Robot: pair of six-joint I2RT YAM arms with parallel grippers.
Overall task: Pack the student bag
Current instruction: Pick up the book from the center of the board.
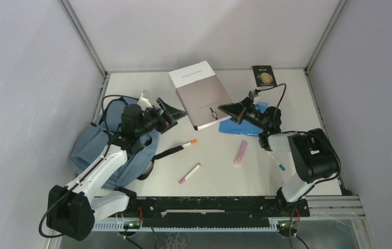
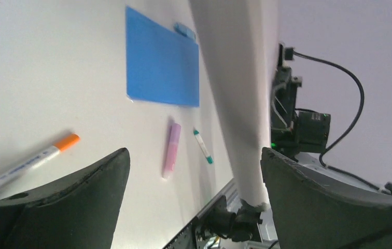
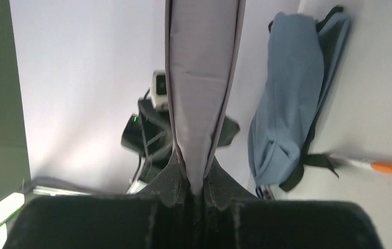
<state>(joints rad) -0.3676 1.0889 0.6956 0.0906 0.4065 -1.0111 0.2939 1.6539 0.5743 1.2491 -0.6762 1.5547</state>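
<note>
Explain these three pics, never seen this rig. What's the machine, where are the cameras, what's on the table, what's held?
Two small robot arms are bolted at the table's near edge, each ending in a two-finger pincer. The wide picture comes from a camera above and behind them. The other two come from a camera on each wrist, looking along its own fingers.

On the table lie a blue-grey backpack at the left, a blue folder, an orange-capped marker, a pink-capped marker, a pink stick, a teal-tipped pen and a small black booklet.

The right pincer is shut on the edge of a grey book. The left pincer stands open at the book's other side, not gripping it.
</note>
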